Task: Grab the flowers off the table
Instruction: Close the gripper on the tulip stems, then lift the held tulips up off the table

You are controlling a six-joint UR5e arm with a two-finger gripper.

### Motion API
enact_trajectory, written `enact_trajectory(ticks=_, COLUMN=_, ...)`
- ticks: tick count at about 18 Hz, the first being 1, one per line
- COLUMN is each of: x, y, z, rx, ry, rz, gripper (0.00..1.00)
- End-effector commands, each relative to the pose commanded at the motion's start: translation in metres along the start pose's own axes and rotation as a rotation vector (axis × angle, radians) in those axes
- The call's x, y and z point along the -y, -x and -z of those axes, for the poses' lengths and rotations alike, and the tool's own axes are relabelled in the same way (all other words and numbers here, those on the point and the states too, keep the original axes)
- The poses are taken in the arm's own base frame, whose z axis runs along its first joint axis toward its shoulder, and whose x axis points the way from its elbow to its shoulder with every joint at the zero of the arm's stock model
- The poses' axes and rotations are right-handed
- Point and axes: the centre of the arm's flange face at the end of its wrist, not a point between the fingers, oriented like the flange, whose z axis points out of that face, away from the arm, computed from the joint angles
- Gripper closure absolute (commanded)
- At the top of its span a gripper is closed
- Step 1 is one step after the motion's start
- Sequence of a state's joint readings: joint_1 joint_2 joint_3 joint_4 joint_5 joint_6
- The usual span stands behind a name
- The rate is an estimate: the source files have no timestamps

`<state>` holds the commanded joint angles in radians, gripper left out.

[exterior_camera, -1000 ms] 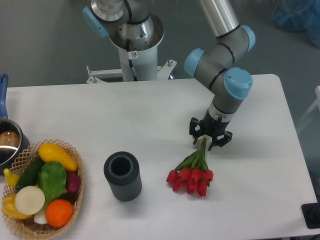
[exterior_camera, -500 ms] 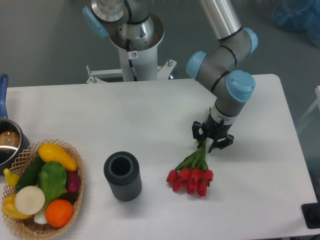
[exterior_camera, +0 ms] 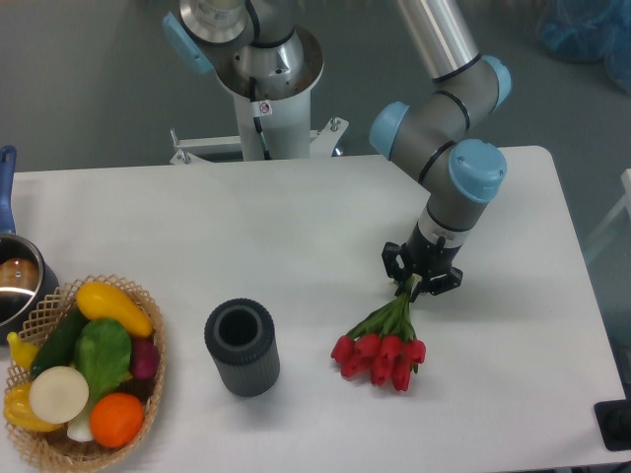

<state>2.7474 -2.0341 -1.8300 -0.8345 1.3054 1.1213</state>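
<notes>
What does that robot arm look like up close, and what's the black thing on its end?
The arm is made of silver-grey metal tubes with rounded joints capped in light blue. The black thing is its small two-finger gripper. The white base carries a small sticker.

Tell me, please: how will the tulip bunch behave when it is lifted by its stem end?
The gripper sits at the stem tips of the flowers, far from the red heads, so the heads will probably droop. The thin stems look bendable, perhaps slippery. The bunch seems light.
</notes>
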Motion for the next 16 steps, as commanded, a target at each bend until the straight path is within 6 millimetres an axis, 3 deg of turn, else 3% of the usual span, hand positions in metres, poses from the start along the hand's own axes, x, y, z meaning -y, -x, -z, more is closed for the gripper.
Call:
enact_trajectory(ticks=8, x=0.002, y=0.004, z=0.003, rx=0.007, ry=-0.003, rz=-0.001, gripper=0.75)
enact_trajectory(ticks=13, x=0.008, y=0.008, z=0.020, rx=0.036, ry=-0.019, rz=-0.003, gripper=0.75)
enact_trajectory(ticks=16, x=0.016, y=0.010, z=0.043, rx=0.075, ry=-0.041, rz=-0.016, gripper=0.75)
